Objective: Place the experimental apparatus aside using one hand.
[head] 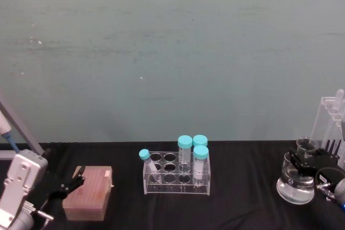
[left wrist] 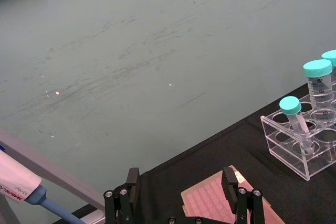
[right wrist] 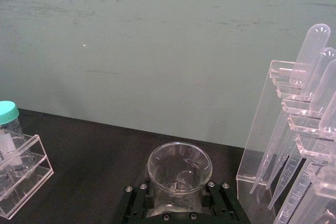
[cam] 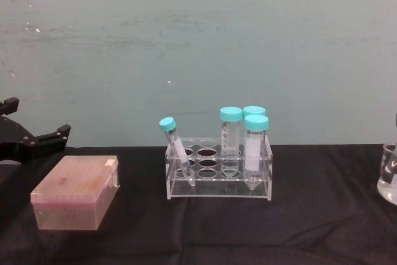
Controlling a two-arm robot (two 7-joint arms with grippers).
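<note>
At the table's far right stands the conical flask (head: 295,189) with clear liquid in it, its base on the black cloth. My right gripper (head: 300,166) is shut around a small glass beaker. In the right wrist view the beaker mouth (right wrist: 179,166) sits between the black fingers (right wrist: 137,196). Just behind the flask is this beaker (head: 307,145), and beyond that the tall acrylic rack (head: 330,117) of long tubes (right wrist: 294,129). The flask's edge (cam: 389,181) shows in the chest view. My left gripper (head: 73,181) hangs open at the far left.
A clear rack with teal-capped tubes (head: 177,173) stands mid-table. A pink tip box (head: 88,192) lies at the left, under the left gripper (left wrist: 181,187). A pipette (left wrist: 21,187) leans at the far left. The green wall rises behind the table.
</note>
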